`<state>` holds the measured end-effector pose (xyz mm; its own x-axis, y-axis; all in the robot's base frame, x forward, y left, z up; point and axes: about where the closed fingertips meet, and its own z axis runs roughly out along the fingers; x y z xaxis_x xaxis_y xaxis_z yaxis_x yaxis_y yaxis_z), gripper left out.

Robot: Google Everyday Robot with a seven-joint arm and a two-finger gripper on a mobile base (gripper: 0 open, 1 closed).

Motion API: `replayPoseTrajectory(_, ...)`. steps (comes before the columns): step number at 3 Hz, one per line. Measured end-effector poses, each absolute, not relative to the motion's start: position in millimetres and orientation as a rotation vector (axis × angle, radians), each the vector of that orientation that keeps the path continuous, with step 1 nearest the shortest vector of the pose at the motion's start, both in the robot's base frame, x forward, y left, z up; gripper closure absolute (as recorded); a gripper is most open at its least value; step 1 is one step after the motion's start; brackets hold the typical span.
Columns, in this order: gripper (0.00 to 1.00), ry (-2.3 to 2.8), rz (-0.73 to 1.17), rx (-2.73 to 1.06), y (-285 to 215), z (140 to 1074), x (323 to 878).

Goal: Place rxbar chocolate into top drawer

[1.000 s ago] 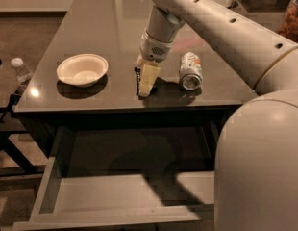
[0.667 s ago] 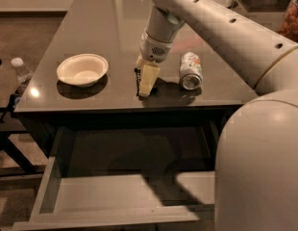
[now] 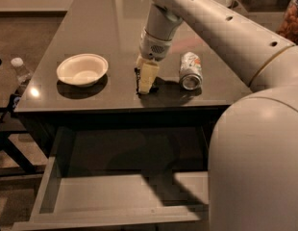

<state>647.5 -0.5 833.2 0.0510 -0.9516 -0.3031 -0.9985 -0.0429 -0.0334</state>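
The rxbar chocolate (image 3: 137, 81) shows only as a thin dark strip standing on edge against the pale fingers. My gripper (image 3: 144, 83) reaches down from the arm to the tabletop near the table's front edge, between the bowl and the can, and is shut on the bar, its tips touching the table or just above it. The top drawer (image 3: 115, 196) is pulled out below the table's front edge, wide and shallow, with a bare pale-grey bottom. My robot body hides the drawer's right end.
A white bowl (image 3: 82, 70) sits left of the gripper. A silver-green drinks can (image 3: 190, 70) lies on its side to the right. A plastic bottle (image 3: 20, 70) stands off the table's left edge. My pale arm and body (image 3: 254, 143) fill the right side.
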Motion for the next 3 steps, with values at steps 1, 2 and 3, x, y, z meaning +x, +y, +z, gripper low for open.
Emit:
replayPoseTrajectory(1,1.00,1.994,0.291,-2.092,-1,842,648)
replayPoseTrajectory(2,1.00,1.994,0.291,-2.092,0,845,647)
replayPoseTrajectory(3,1.00,1.951,0.289,-2.080,6,871,637)
